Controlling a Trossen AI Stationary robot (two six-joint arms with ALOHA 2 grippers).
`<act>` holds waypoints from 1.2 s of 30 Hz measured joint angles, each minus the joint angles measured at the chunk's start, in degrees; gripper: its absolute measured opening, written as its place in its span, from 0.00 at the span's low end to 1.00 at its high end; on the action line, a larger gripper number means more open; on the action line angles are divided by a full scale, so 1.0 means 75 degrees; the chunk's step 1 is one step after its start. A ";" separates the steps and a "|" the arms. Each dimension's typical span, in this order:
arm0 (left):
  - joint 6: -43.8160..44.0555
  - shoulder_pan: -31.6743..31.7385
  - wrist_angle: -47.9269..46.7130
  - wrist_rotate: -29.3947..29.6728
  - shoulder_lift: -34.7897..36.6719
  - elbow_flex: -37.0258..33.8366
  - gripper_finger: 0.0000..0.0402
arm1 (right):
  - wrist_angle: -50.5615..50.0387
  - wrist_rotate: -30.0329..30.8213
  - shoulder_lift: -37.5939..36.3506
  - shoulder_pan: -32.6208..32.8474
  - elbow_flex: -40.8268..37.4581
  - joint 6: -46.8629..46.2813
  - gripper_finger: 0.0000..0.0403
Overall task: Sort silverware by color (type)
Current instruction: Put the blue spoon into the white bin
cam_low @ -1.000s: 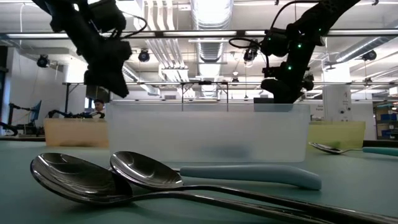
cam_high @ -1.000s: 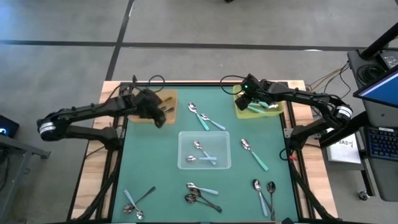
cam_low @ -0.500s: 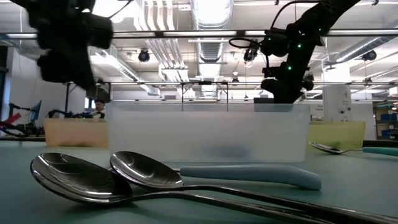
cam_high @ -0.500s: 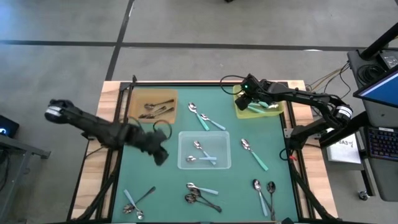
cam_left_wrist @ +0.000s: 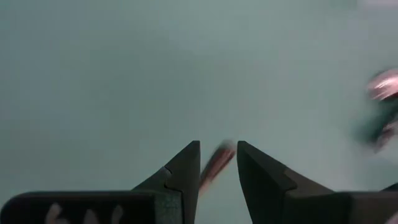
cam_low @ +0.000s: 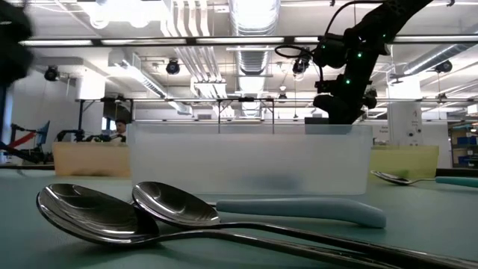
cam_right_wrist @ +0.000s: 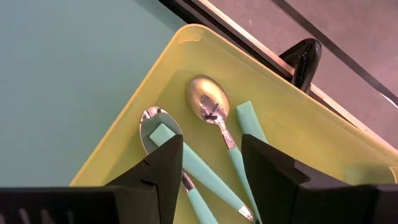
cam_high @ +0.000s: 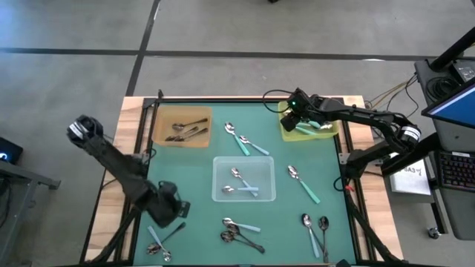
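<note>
My left gripper (cam_high: pixel 171 211) hangs open over the near-left part of the green table, just above a small cluster of spoons (cam_high: pixel 162 239). In its blurred wrist view, a spoon handle (cam_left_wrist: pixel 216 165) shows in the gap of the left gripper (cam_left_wrist: pixel 217 148). My right gripper (cam_high: pixel 297 116) hovers open over the yellow-green tray (cam_high: pixel 326 132). In the right wrist view, at least four teal-handled utensils (cam_right_wrist: pixel 217 121) lie in that tray below the right gripper (cam_right_wrist: pixel 211 155). Dark spoons lie in the brown tray (cam_high: pixel 159 130). The clear tray (cam_high: pixel 223 194) holds two pale-handled spoons.
Loose spoons lie on the table: a pair left of the yellow-green tray (cam_high: pixel 241 139), one right of the clear tray (cam_high: pixel 303 183), a group near the front middle (cam_high: pixel 239 231) and another near the front right (cam_high: pixel 315 230). In the low view, two dark spoons (cam_low: pixel 134 213) lie in front.
My left arm has swung quickly from over the brown tray at the far left toward the table's near edge. It now stands over the spoons in the near-left corner.
</note>
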State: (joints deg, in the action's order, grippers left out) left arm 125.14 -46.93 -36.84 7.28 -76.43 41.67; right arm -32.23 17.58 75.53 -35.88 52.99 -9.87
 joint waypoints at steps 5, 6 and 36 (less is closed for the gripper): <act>0.1223 -0.0913 -0.0650 -0.0717 -0.0690 0.0870 0.24 | 0.0000 0.0000 0.0000 0.0000 0.0000 0.0000 0.39; 0.1260 -0.0972 -0.1010 -0.0945 -0.0876 0.1157 0.25 | 0.0000 0.0002 0.0000 0.0003 0.0000 -0.0001 0.39; 0.1841 -0.1109 -0.2983 -0.3106 -0.4581 0.4150 0.50 | 0.0003 0.0003 0.0000 0.0000 0.0000 -0.0003 0.39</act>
State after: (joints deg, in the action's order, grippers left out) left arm 138.95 -55.24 -59.21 -16.02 -110.79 72.80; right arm -32.21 17.61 75.53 -35.88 52.99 -9.89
